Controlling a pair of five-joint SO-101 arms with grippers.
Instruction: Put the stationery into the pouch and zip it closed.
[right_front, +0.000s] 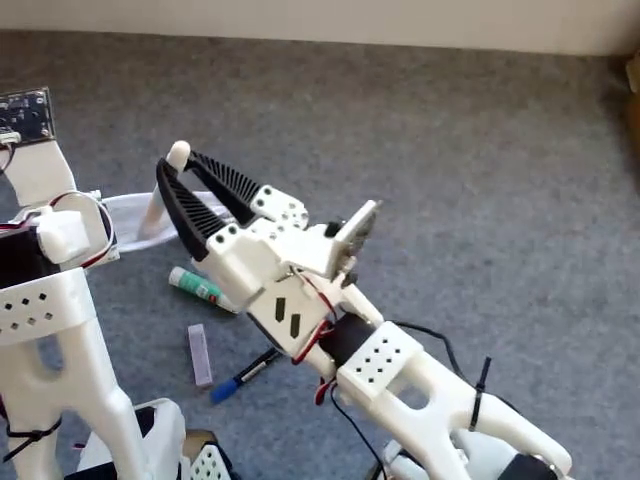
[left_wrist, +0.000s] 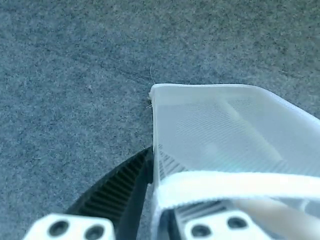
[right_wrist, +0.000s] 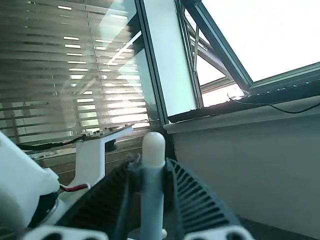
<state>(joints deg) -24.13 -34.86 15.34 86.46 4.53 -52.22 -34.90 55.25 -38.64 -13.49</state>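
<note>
My right gripper (right_front: 178, 168) is shut on a cream-white marker (right_front: 176, 155) and holds it tilted, the lower end down at the white mesh pouch (right_front: 132, 214). In the right wrist view the marker (right_wrist: 153, 145) stands up between the black fingers (right_wrist: 192, 192). My left gripper (left_wrist: 157, 200) is shut on the pouch's (left_wrist: 220, 130) edge, beside its white zip band (left_wrist: 235, 182). A green and white glue stick (right_front: 198, 286), a purple eraser (right_front: 200, 354) and a blue pen (right_front: 243, 375) lie on the carpet below the right arm.
Grey carpet (right_front: 450, 140) covers the floor, open toward the far side and the right. The left arm's white body (right_front: 55, 320) stands at the near left, and the right arm's base (right_front: 470, 410) sits at the near right.
</note>
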